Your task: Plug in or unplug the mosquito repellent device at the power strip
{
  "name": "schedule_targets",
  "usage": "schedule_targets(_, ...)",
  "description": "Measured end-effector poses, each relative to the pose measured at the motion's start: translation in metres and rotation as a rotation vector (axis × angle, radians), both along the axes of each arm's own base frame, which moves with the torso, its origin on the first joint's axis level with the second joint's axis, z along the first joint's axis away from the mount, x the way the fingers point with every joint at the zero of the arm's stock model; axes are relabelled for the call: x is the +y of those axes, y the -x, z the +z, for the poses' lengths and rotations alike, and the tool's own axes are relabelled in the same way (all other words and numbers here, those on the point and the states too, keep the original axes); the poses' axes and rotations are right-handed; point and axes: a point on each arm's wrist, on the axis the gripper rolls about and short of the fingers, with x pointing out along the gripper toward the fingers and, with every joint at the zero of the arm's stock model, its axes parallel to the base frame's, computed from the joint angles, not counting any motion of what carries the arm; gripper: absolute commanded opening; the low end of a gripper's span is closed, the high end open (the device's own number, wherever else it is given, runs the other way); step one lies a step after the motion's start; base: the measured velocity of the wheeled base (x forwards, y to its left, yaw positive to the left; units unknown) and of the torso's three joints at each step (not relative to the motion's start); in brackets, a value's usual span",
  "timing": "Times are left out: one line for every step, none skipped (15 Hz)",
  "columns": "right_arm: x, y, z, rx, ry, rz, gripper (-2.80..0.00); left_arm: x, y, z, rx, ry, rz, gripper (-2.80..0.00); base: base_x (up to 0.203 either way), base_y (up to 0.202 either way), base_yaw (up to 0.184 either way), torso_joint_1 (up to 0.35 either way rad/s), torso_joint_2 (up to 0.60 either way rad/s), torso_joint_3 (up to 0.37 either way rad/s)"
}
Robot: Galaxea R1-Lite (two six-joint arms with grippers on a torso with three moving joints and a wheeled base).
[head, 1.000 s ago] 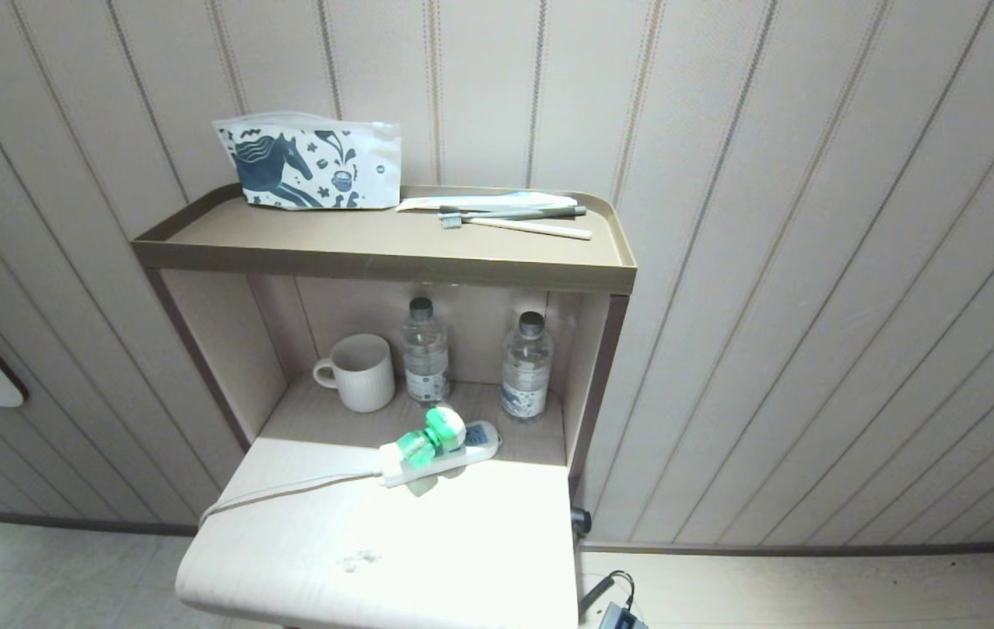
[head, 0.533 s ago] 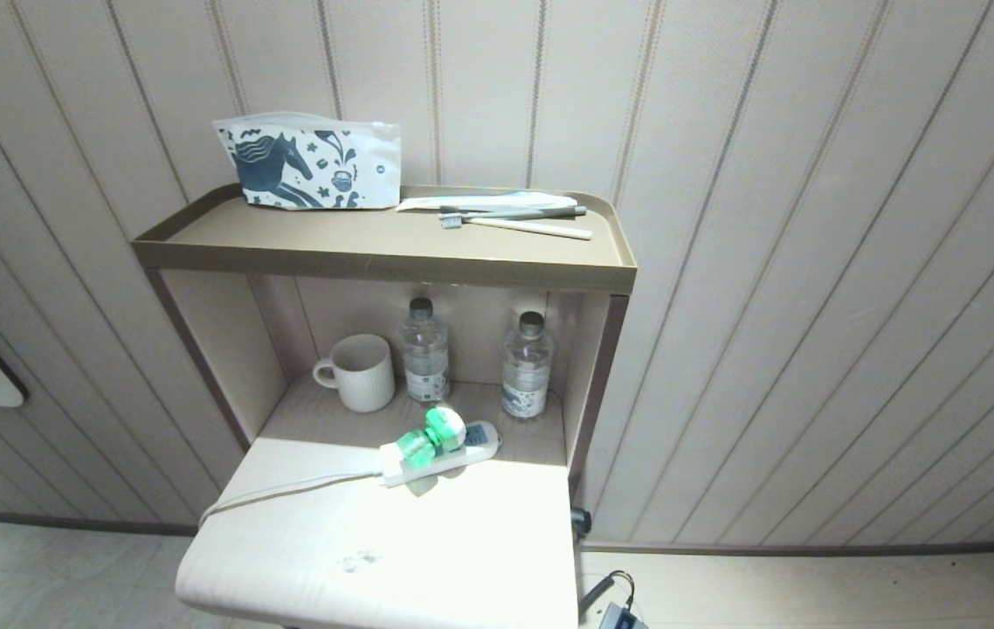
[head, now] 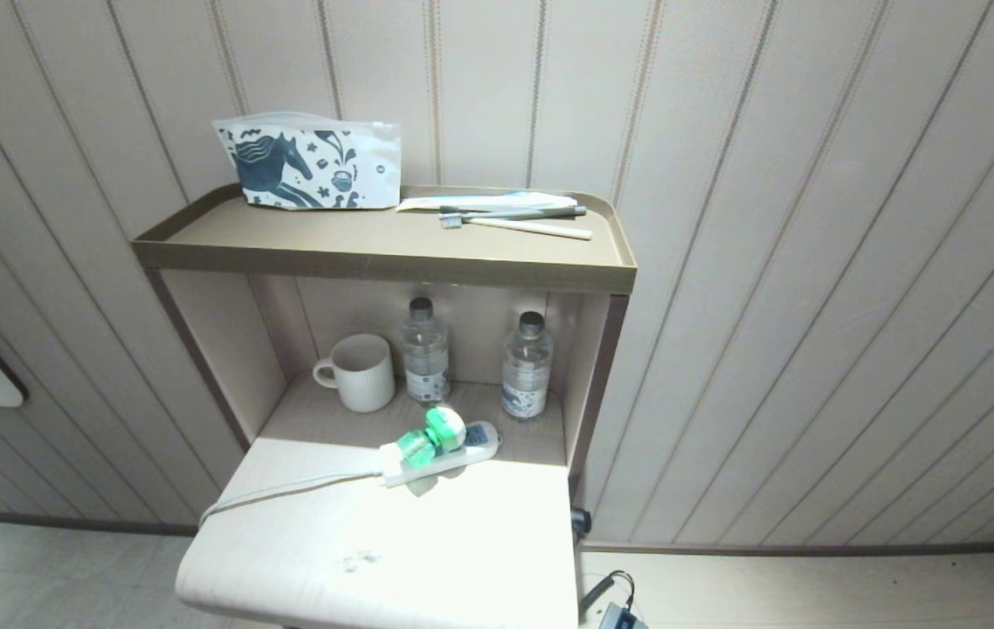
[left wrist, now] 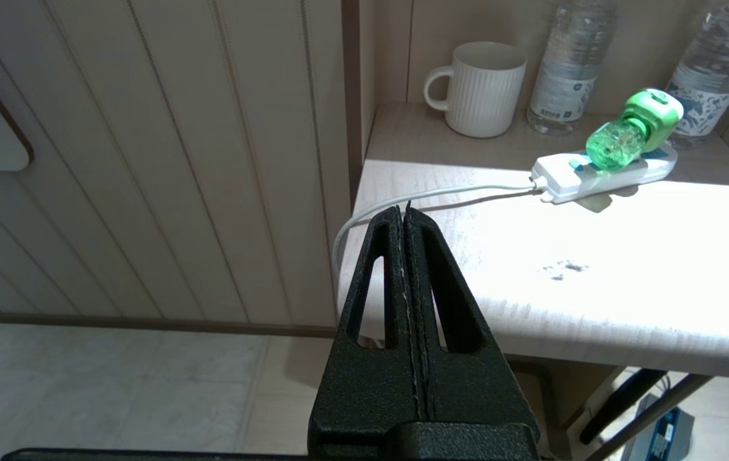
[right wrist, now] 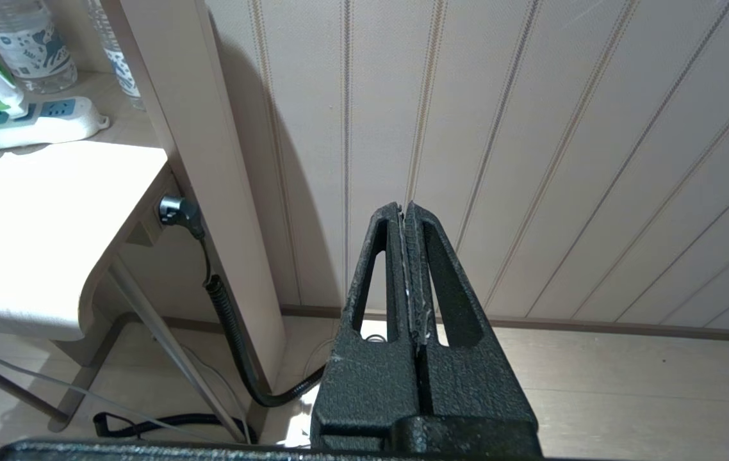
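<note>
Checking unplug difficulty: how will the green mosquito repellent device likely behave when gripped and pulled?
The mosquito repellent device sits tilted in the power strip, so the light-looking strip may lift with it. Its rounded, glossy plastic probably slips between fingers. The clear bottle end seems more fragile.

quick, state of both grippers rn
left gripper: closed, holding nothing, short of the table edge.
right gripper: closed, holding nothing, off to the side by the wall.
</note>
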Motion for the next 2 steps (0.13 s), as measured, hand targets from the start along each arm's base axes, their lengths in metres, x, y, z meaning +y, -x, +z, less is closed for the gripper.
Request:
schedule_targets(0.0000, 0.0000, 0.0000, -0.001, 0.000, 0.000, -2.80, 0.0000, 0.0000, 0.0000, 0.000, 0.000, 0.000, -2.80, 0.000, 0.000, 0.000, 0.000, 0.00, 0.000)
schedule_targets(0.0000, -0.0001, -0.0001, -0.001, -0.001, 0.000, -2.80, 0.0000, 0.0000, 0.0000, 0.000, 0.000, -0.001, -2.80, 0.000, 0.000, 0.000, 0.000, 0.00, 0.000)
